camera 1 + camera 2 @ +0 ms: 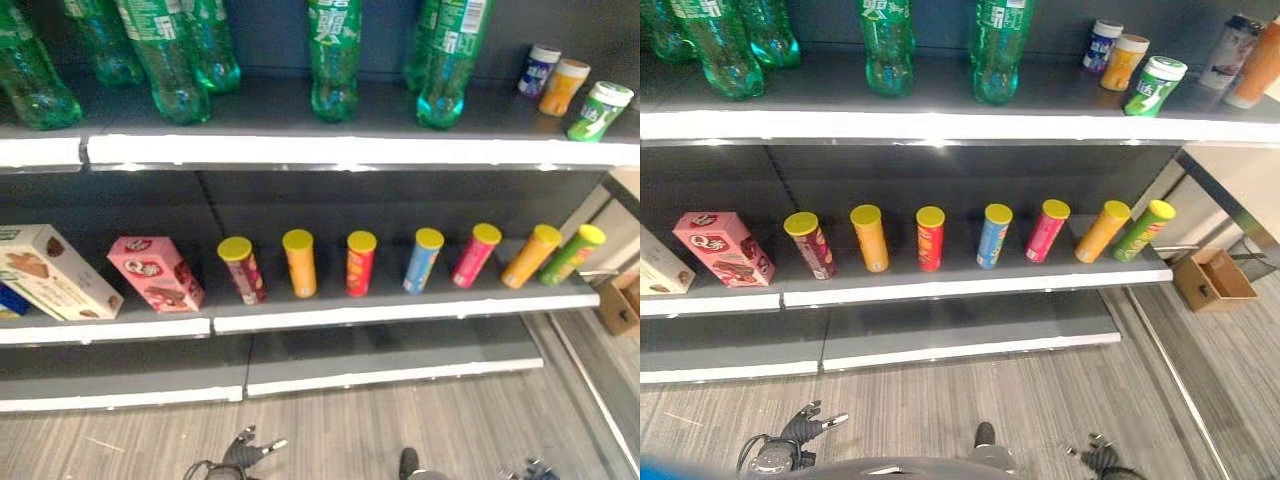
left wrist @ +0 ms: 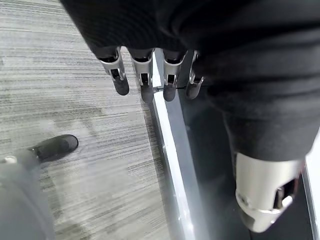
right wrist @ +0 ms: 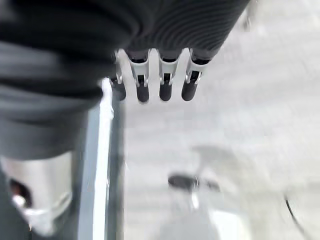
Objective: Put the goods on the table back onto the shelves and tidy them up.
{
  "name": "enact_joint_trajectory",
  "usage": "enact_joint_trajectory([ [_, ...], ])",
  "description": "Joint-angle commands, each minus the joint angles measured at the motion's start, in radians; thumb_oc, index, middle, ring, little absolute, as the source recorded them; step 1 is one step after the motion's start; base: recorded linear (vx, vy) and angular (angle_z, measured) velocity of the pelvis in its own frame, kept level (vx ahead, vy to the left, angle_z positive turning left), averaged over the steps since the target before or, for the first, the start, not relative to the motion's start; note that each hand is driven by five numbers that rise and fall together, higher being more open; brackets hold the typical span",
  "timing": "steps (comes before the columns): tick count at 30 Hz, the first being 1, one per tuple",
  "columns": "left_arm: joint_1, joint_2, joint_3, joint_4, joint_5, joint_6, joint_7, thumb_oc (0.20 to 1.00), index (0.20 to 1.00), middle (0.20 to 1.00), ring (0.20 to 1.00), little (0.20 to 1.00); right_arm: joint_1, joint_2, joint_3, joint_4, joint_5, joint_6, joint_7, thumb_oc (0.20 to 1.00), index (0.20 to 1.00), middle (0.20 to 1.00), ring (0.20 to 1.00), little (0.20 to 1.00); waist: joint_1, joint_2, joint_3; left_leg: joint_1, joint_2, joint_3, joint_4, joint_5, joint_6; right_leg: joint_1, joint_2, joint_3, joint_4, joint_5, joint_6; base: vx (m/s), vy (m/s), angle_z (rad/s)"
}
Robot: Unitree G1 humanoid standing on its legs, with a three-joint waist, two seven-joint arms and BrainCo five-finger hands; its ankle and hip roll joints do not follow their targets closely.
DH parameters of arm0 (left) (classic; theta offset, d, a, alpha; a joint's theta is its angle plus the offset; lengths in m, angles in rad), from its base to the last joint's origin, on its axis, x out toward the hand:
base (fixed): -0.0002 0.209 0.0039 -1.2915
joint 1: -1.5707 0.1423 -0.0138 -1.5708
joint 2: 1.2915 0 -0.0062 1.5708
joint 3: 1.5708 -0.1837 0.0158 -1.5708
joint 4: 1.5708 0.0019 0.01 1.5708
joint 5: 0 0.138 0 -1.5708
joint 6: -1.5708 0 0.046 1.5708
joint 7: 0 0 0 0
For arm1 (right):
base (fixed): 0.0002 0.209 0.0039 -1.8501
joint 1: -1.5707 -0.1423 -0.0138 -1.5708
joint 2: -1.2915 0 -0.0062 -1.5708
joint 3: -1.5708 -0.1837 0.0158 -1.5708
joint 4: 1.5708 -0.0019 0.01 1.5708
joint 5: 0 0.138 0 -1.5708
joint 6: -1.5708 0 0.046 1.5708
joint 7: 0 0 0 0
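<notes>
Goods on the shelves: middle shelf (image 1: pixel 400 308) carries a row of seven upright tube cans with yellow lids, running from 9 to 3 o'clock — maroon can (image 1: pixel 243 270), orange can (image 1: pixel 300 263), red can (image 1: pixel 360 263), blue can (image 1: pixel 423 260), pink can (image 1: pixel 474 255), second orange can (image 1: pixel 531 256), green can (image 1: pixel 572 254); each stands apart from its neighbours. At 9 o'clock of the row sit a pink box (image 1: pixel 155 272) and, further out, a cream box (image 1: pixel 55 271), both upright. Upper shelf (image 1: pixel 350 150), at 12 o'clock: several green bottles (image 1: pixel 334 60) standing upright; at 2 o'clock, three small tubs — blue tub (image 1: pixel 538 69), orange tub (image 1: pixel 564 86), green tub (image 1: pixel 598 110) — close together. Bottom shelf (image 1: pixel 390 372) lies bare above grey striped floor (image 1: pixel 330 430). A cardboard box (image 1: pixel 1212 279) rests on the floor at 3 o'clock. Left robot hand (image 1: pixel 248 447) hangs low at 7 o'clock, fingers (image 2: pixel 120 80) straight and apart, holding nothing. Right robot hand (image 1: pixel 1100 458) hangs at 5 o'clock, fingers (image 3: pixel 165 82) likewise straight and empty.
</notes>
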Motion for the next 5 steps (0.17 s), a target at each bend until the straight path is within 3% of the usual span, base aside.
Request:
enact_joint_trajectory([
  [1,-0.084,0.032,0.005,0.038,0.005,-0.012,-0.008,1.000,1.000,1.000,1.000,1.000,-0.087,-0.012,-0.009,-0.009,0.063,-0.005,0.008,1.000,1.000,1.000,1.000,1.000,0.024,-0.019,0.070,0.056,-0.037,0.005,0.010,-0.110,0.032,0.050,-0.062,-0.034,0.054,-0.067,0.059,0.02,-0.007,0.04],
  [5,-0.089,0.030,0.001,0.058,0.003,-0.012,-0.015,1.000,1.000,1.000,1.000,1.000,-0.106,-0.015,0.023,-0.013,0.022,-0.005,0.010,1.000,1.000,1.000,1.000,1.000,0.032,-0.011,0.068,0.060,-0.035,0.001,0.010,-0.109,0.029,0.063,-0.061,-0.041,0.050,-0.073,0.054,0.01,-0.011,0.06],
])
